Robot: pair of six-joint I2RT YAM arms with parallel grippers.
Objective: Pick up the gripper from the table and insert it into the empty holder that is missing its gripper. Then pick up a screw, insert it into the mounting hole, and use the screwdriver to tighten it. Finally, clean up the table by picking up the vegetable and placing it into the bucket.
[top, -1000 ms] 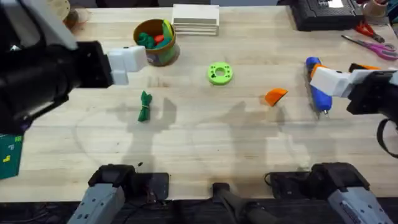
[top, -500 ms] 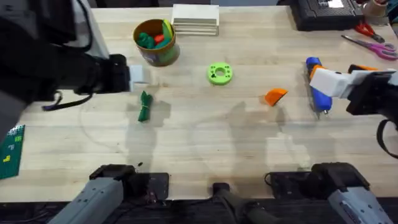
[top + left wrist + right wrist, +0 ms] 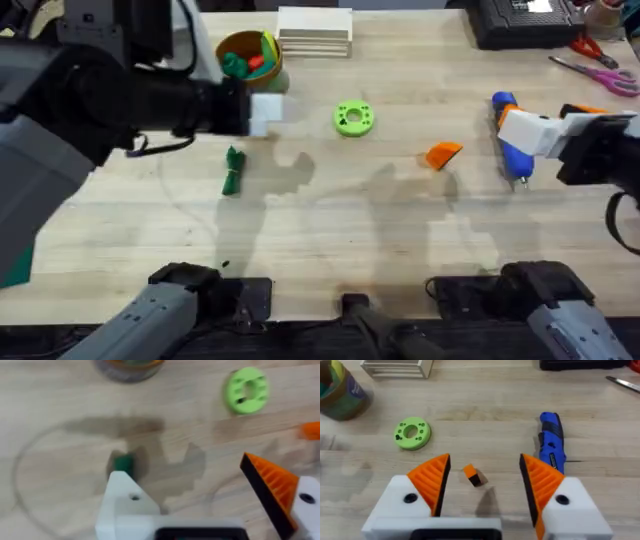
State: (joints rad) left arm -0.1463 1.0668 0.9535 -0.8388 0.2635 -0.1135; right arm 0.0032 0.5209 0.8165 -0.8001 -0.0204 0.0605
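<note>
My left tool point(image 3: 200, 495) hangs above the worktop point(image 3: 330, 230), jaws wide apart and empty. One finger point(image 3: 272, 485) carries its orange ribbed pad; the other is the bare white holder point(image 3: 125, 505), no pad on it. In the left wrist view the vegetable point(image 3: 122, 462) lies on the wood just beyond the holder's tip; from overhead it point(image 3: 232, 170) sits below and just left of the tool point(image 3: 262, 112). The bucket point(image 3: 248, 62) stands near the far edge, toy items inside it, close behind my left tool.

My right tool point(image 3: 482, 487) is also wide open and empty, both orange pads in place. The loose gripper point(image 3: 443, 153) lies on the worktop between the green ring point(image 3: 353, 118) and the screwdriver point(image 3: 510, 150); in the right wrist view it point(image 3: 474, 475) rests between my fingers' line, untouched. The screwdriver point(image 3: 552, 450) lies flat just beside my right tool.
</note>
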